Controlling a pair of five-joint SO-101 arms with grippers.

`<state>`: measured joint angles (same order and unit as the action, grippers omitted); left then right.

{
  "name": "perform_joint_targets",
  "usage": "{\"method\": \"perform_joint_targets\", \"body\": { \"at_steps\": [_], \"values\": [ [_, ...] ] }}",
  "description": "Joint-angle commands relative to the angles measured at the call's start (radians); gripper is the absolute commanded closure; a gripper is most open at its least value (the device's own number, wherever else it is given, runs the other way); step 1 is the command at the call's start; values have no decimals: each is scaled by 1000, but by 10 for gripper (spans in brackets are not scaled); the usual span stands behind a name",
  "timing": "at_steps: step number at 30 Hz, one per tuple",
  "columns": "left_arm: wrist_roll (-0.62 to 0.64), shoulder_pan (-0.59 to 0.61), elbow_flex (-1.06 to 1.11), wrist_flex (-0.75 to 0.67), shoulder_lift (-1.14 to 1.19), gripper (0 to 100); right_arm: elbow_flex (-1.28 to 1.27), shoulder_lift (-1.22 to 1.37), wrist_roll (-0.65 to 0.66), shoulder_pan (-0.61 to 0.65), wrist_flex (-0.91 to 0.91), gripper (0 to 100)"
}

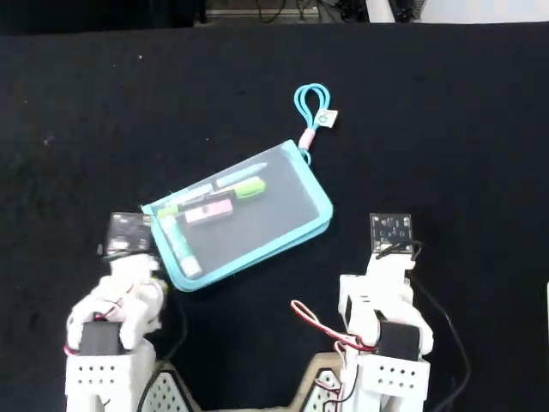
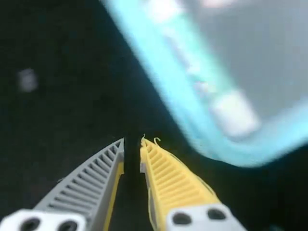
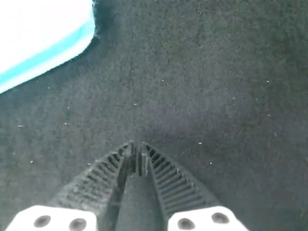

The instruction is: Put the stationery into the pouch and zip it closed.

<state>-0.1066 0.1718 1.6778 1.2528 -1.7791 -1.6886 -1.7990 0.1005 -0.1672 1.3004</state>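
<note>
The pouch (image 1: 240, 215) lies flat and slantwise near the middle of the black surface (image 1: 446, 129). It has a teal border and a translucent face through which its contents show. Inside, a green highlighter (image 1: 249, 188) lies along the upper long side, just beside a pale pen (image 1: 241, 175). A pink item (image 1: 210, 211) sits just below the highlighter. A white tube with green markings (image 1: 180, 247) lies along the short end nearest the left arm (image 1: 116, 309). A teal loop strap (image 1: 310, 103) with a small tag (image 1: 325, 118) runs out from the pouch's far corner onto the surface. Whether the zip is fully closed cannot be told.

The left arm stands at the near left of the surface, with its wrist close to the pouch's near corner. In the left wrist view, the left arm's jaws are drawn almost together and hold nothing. Only a thin slit separates the grey finger (image 2: 96, 178) from the yellow finger (image 2: 168, 178). The tips hang over bare surface just beside the pouch's teal edge (image 2: 202, 91), apart from it, and the tube's white end (image 2: 236, 115) shows through the face.

The right arm (image 1: 382, 300) stands at the near right, apart from the pouch. The right arm's jaws are likewise pressed close with nothing between them, over bare surface. A corner of the pouch (image 3: 43, 29) lies well off from their tips.
</note>
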Motion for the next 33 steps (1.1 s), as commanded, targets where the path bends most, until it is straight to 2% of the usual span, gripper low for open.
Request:
{"method": "perform_joint_targets", "body": {
  "at_steps": [1,4,9,14,33],
  "values": [
    [0,117,22,3,-12,934,4,-97,-3,-8,8,986],
    [0,134,22,3,-12,975,4,-97,-3,-8,8,986],
    [6,140,22,3,-12,953,4,-97,-2,2,8,986],
    [6,140,22,3,-12,953,4,-99,-2,112,9,986],
    [6,85,21,9,-52,953,4,-97,-3,83,9,986]
  ]
}}
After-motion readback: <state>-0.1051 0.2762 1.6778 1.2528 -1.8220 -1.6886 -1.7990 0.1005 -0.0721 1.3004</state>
